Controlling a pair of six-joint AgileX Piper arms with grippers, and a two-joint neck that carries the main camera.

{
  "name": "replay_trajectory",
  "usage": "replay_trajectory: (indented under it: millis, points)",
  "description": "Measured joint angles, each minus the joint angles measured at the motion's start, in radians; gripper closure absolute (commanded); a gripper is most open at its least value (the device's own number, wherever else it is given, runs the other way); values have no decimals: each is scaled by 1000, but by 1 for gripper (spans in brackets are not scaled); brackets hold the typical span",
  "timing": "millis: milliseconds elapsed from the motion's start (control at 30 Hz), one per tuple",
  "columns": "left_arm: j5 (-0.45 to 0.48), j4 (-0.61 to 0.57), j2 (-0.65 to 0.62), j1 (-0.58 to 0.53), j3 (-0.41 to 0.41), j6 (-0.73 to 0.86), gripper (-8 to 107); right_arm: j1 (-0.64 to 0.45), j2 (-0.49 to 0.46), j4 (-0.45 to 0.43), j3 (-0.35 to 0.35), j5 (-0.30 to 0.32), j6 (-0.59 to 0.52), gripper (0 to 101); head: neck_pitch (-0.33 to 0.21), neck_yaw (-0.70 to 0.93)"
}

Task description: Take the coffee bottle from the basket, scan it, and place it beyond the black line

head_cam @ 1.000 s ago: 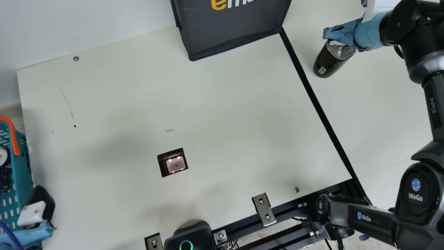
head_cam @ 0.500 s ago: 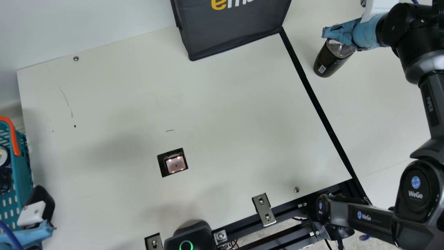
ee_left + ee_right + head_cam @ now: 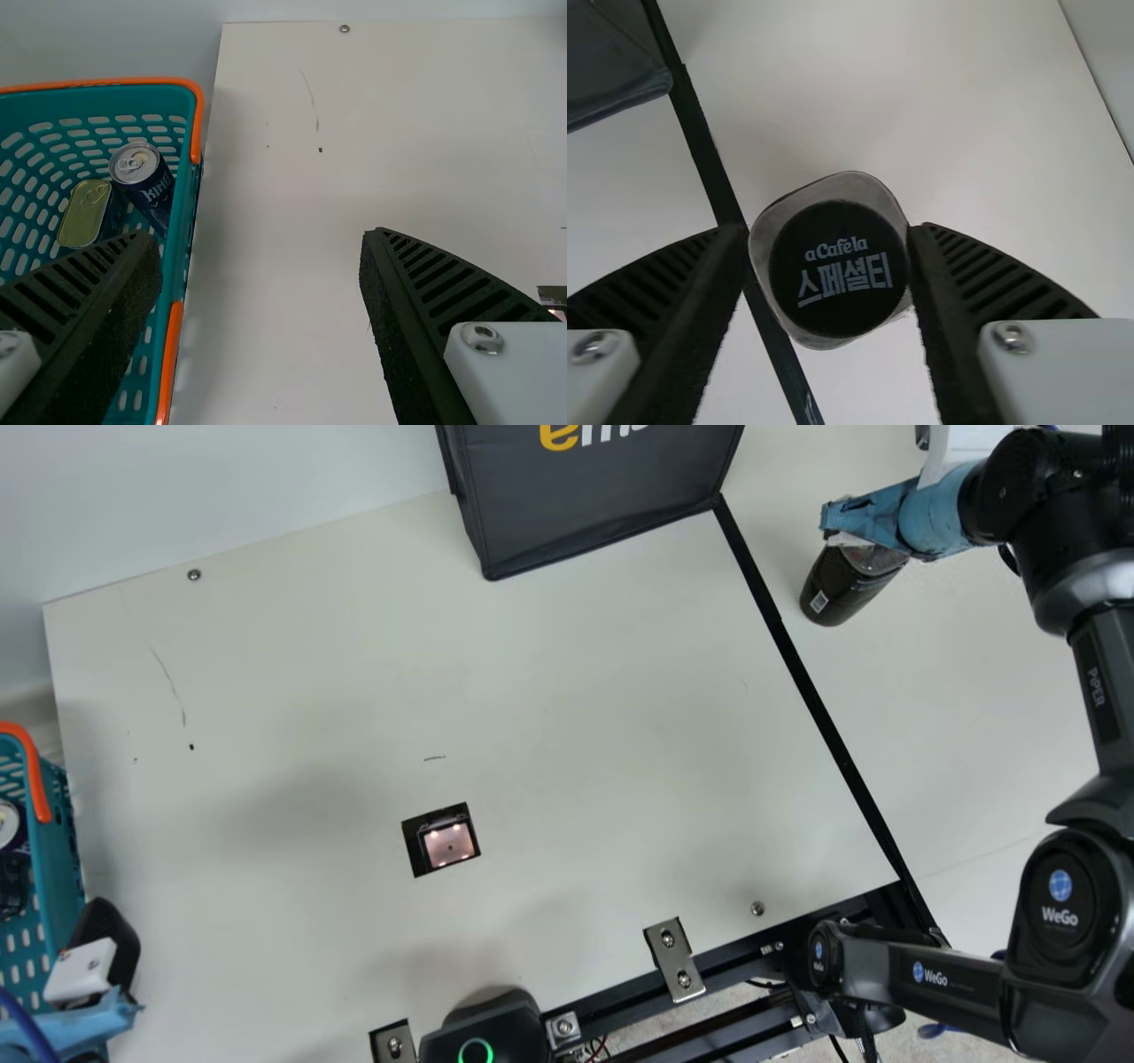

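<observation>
Placing stage of the coffee task. The right gripper (image 3: 829, 232), with two black ribbed fingers, is opening around the upper part of a dark plastic coffee bottle (image 3: 846, 586) with clear shoulders; in the right wrist view a finger meets the bottle on either side, and the round black cap (image 3: 840, 270) lies between them. In the main view the bottle is just below this gripper, past the straight black line (image 3: 815, 691) on the pale cream counter (image 3: 620, 735). The line runs beside the gripper; across it and farther off are the dark grey fabric bag (image 3: 602, 509) and, well apart from the gripper, the square, lit glass scanner (image 3: 449, 844) set in the surface.

The left gripper (image 3: 261, 236) has its fingers spread with nothing between them. Next to it is the teal perforated plastic basket (image 3: 183, 199) with an orange rim, holding a dark blue metal can (image 3: 142, 177) and a flat gold-lidded tin (image 3: 82, 215).

Judged from this layout, scanning is probably complete and the set-down is in hand. Whether the base bears fully on the counter cannot be told. The next move calls for confirming that contact, parting the right fingers evenly the rest of the way, then lifting straight clear of the cap; a sideways withdrawal could tip the bottle or drag it back toward the line
</observation>
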Motion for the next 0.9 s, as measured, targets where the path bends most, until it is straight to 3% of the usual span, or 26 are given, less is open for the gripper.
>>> replay_trajectory:
  millis: [100, 600, 900]
  points:
    - [0, 0, 0, 0, 0, 0, 9, 1, -1, 0, -7, -2, 0, 11, -2, 0]
    - [0, 0, 0, 0, 0, 0, 9, 26, -42, -1, -53, 21, 13, 11, 0, 0]
    - [0, 0, 0, 0, 0, 0, 9, 63, -100, 2, -32, 34, 23, 11, 0, 0]
